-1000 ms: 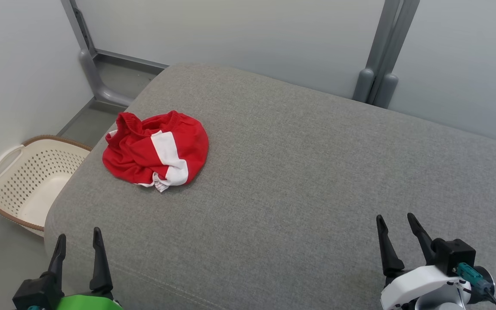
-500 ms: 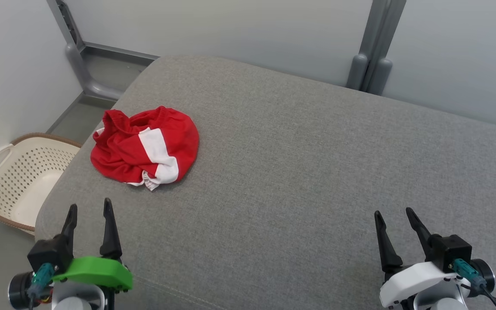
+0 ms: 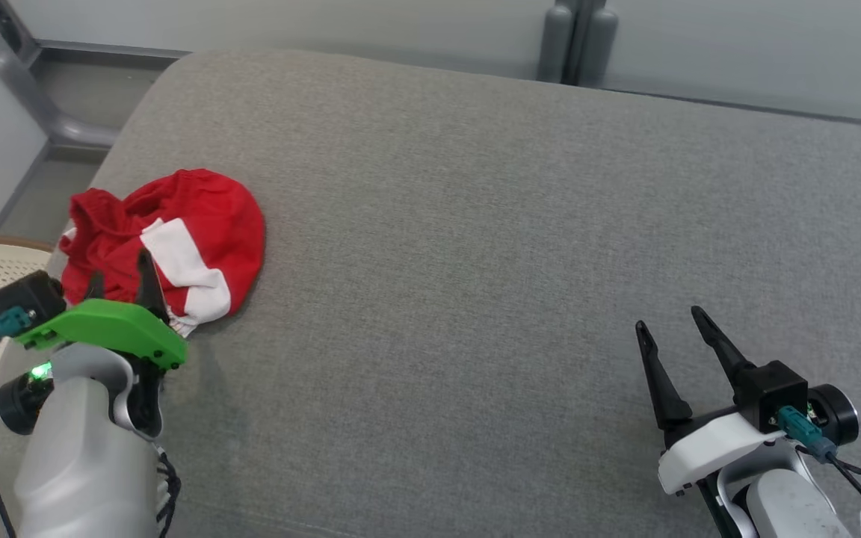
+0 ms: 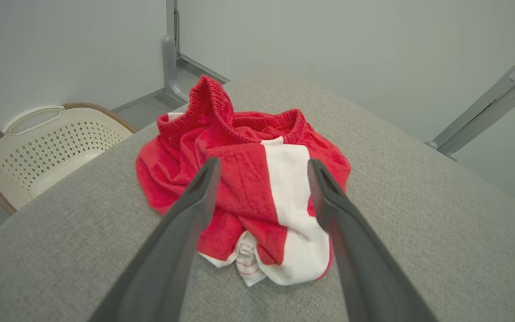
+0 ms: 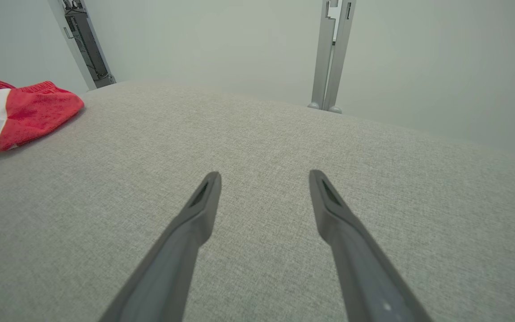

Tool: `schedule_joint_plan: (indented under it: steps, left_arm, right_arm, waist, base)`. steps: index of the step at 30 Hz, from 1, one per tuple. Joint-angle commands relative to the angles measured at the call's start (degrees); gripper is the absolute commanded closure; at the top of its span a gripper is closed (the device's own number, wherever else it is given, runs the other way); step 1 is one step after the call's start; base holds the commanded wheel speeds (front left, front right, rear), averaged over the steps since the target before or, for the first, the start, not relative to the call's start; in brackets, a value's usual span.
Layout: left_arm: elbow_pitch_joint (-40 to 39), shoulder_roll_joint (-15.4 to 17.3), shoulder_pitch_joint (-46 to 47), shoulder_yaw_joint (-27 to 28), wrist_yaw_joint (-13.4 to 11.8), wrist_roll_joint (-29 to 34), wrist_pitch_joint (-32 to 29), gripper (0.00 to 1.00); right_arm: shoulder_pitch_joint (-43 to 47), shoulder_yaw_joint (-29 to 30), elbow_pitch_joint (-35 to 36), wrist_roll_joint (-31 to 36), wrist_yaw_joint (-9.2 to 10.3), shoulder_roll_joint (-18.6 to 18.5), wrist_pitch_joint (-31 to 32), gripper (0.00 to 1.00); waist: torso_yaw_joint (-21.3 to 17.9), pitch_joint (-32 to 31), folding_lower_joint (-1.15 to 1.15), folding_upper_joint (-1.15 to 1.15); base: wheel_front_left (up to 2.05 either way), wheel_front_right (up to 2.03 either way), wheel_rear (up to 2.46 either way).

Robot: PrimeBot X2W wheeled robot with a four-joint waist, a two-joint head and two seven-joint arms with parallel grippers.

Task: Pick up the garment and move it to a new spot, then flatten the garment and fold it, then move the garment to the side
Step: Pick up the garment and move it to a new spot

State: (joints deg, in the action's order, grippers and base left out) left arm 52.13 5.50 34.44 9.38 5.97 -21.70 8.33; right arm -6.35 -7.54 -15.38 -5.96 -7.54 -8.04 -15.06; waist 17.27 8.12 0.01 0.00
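Currently left gripper (image 4: 263, 162) wide, facing garment (image 4: 244, 192); right gripper (image 5: 264, 174) wide, well apart.

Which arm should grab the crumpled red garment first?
Left. The left gripper is open, pointed straight at the garment and close to it. The right gripper, also open, sits far off across the grey cushion.

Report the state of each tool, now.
Left tool: open, holding nothing, pointed at the red and white garment.
Right tool: open, holding nothing, over the grey cushion.
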Motion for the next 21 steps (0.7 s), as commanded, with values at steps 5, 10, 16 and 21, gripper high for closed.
schedule_joint_plan:
  steps: [5,10,16,21]
  left_arm:
    - [6.6,3.3,5.6,1.7,-2.9,-1.2,-3.7,0.0]
    - [11.7,4.5,7.5,1.2,-6.1,-0.9,-5.8,0.0]
    - [15.8,5.1,8.4,0.2,-6.3,-0.5,-7.2,0.64]
    - [15.3,5.7,10.2,-1.8,-5.0,1.0,-4.4,1.0]
  right_arm:
    - [-1.8,-1.3,1.5,0.4,0.11,-1.7,-0.1,0.0]
    - [-2.1,-1.9,2.8,0.0,0.11,-2.7,-0.1,0.0]
    - [-2.0,-2.3,3.4,-0.1,0.11,-2.9,-0.1,0.0]
    - [-2.0,-2.1,2.9,-0.4,0.11,-1.8,-0.1,0.0]
  waist:
    - [-8.0,7.1,-0.01,0.0]
    - [-10.0,8.6,-0.01,0.0]
    - [-10.9,9.1,-0.01,0.0]
    - [-10.3,7.7,-0.01,0.0]
  base:
    - [0.0,0.0,0.0]
    - [0.0,0.0,0.0]
    - [0.0,0.0,0.0]
    - [0.0,0.0,0.0]
